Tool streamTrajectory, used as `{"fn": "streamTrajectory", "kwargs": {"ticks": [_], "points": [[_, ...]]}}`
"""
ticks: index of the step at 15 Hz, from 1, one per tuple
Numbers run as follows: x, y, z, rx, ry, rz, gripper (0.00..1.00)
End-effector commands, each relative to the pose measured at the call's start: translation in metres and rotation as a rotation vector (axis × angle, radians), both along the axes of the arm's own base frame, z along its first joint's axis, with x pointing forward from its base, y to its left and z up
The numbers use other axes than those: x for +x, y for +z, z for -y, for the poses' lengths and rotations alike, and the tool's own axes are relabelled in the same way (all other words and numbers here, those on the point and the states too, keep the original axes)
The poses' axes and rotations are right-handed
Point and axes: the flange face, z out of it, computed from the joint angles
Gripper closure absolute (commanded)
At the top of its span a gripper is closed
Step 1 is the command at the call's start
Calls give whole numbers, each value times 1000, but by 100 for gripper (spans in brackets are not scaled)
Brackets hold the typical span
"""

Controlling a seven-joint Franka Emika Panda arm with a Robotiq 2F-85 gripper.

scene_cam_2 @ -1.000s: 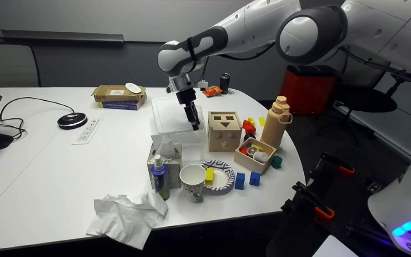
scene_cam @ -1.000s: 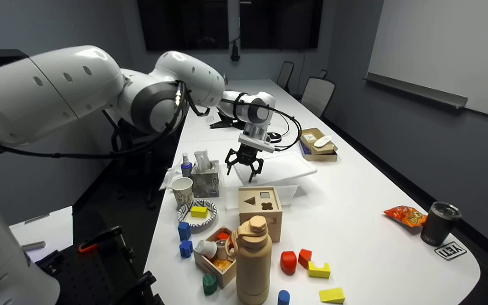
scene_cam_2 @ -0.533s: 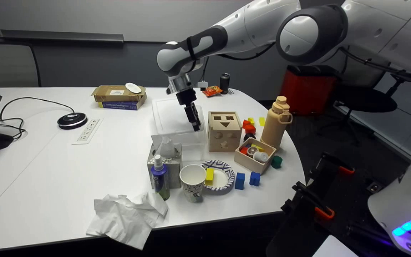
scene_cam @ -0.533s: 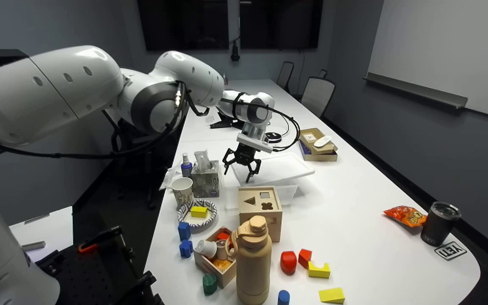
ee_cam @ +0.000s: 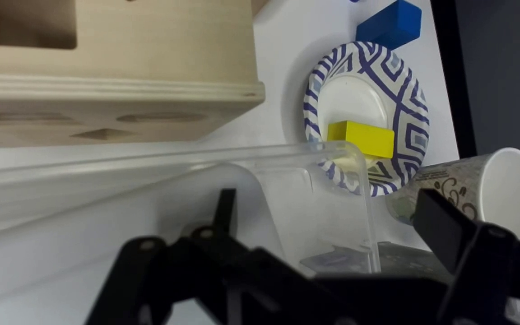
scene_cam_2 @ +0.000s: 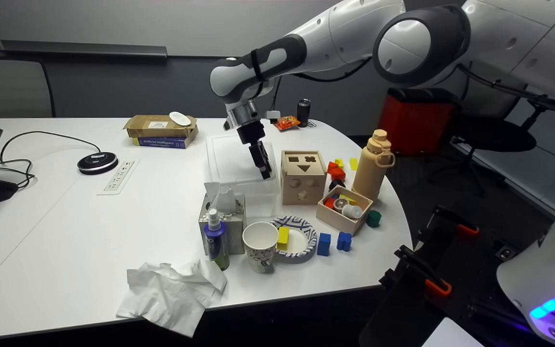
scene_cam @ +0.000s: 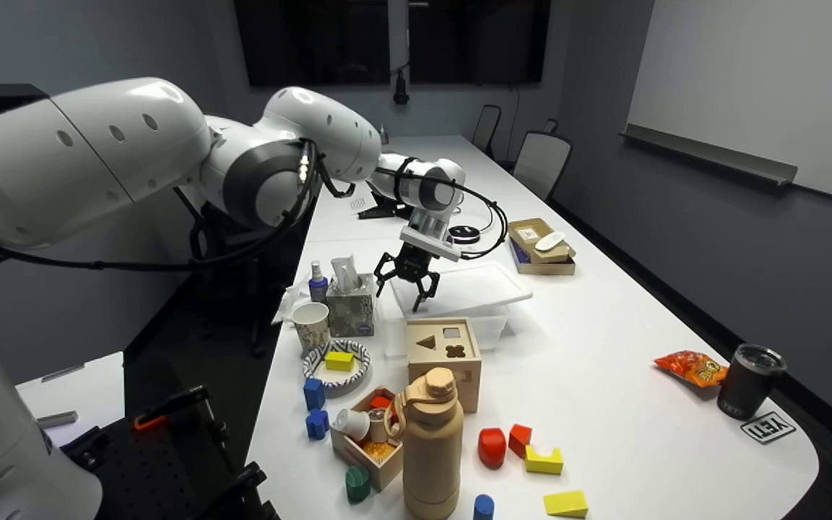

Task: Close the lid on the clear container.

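Note:
The whitish lid (scene_cam: 470, 287) lies over the clear container (scene_cam: 490, 332), offset from its rim, in both exterior views; the lid (scene_cam_2: 231, 156) and container (scene_cam_2: 259, 205) also show there. In the wrist view the lid's rounded corner (ee_cam: 120, 216) sits inside the container's rim (ee_cam: 366, 194), leaving a strip of the container uncovered. My gripper (scene_cam: 398, 300) is open with nothing between its fingers. It is also at the lid's edge in an exterior view (scene_cam_2: 265, 174). In the wrist view (ee_cam: 327, 203) one finger is over the lid corner, the other outside the rim. Contact is hard to tell.
The wooden shape box (scene_cam: 445, 361) stands close against the container's side. A tissue box (scene_cam: 351, 310), paper cup (scene_cam: 311, 323) and patterned plate (scene_cam_2: 301, 241) with a yellow block stand near. The tan bottle (scene_cam: 432, 448) and small toy box (scene_cam_2: 345, 212) are farther off.
My gripper has moved slightly left in an exterior view. The lid has shifted the same way, toward the tissue box side. The container has not visibly moved.

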Motion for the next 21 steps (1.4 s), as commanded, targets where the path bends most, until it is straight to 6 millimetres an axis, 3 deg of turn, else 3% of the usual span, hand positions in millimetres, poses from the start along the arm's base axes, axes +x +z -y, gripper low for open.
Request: {"fn": "streamTrajectory", "kwargs": {"ticks": [1, 13, 21], "points": [[-7, 7, -3, 5, 12, -36, 0], [-21, 9, -17, 9, 26, -119, 0], [-7, 25, -21, 14, -2, -34, 0]]}}
